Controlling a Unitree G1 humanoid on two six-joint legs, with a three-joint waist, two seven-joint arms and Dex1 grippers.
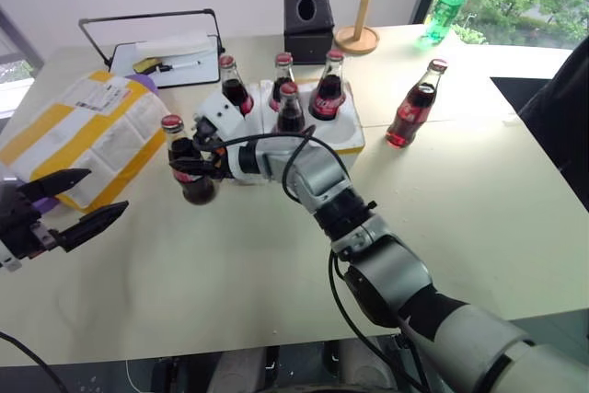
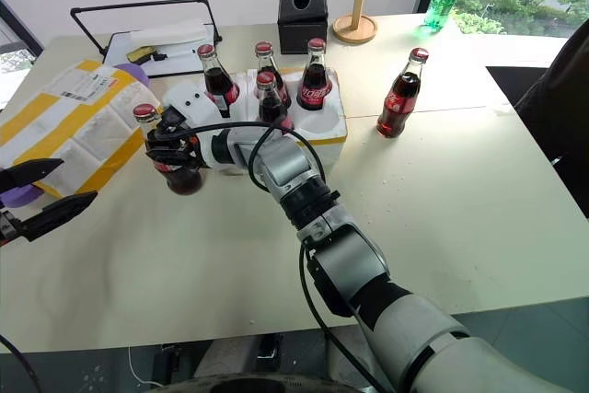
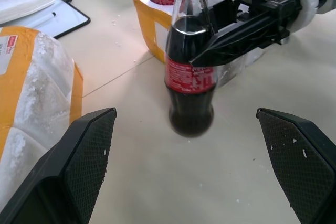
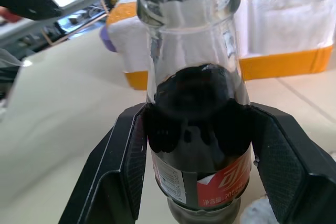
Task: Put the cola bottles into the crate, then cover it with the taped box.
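My right gripper [image 1: 187, 168] is shut on a cola bottle [image 1: 191, 172] with a red cap, gripping its dark body just left of the crate [image 1: 351, 138]. I cannot tell whether this bottle rests on the table or hangs just above it. In the right wrist view the fingers [image 4: 126, 171] press both sides of the glass. Several cola bottles [image 1: 327, 89] stand in the white crate. One more bottle [image 1: 414, 106] stands on the table to its right. The taped box [image 1: 83, 131], yellow-striped with a label, lies at the far left. My left gripper [image 1: 104, 193] is open beside it, with nothing between its fingers.
Along the back of the table stand a black tissue box [image 1: 308, 25], a wooden peg stand [image 1: 362, 6] and a green plastic bottle [image 1: 444, 8]. A black-framed tray with papers [image 1: 166, 51] sits at the back left. A purple object [image 1: 144, 81] pokes out behind the taped box.
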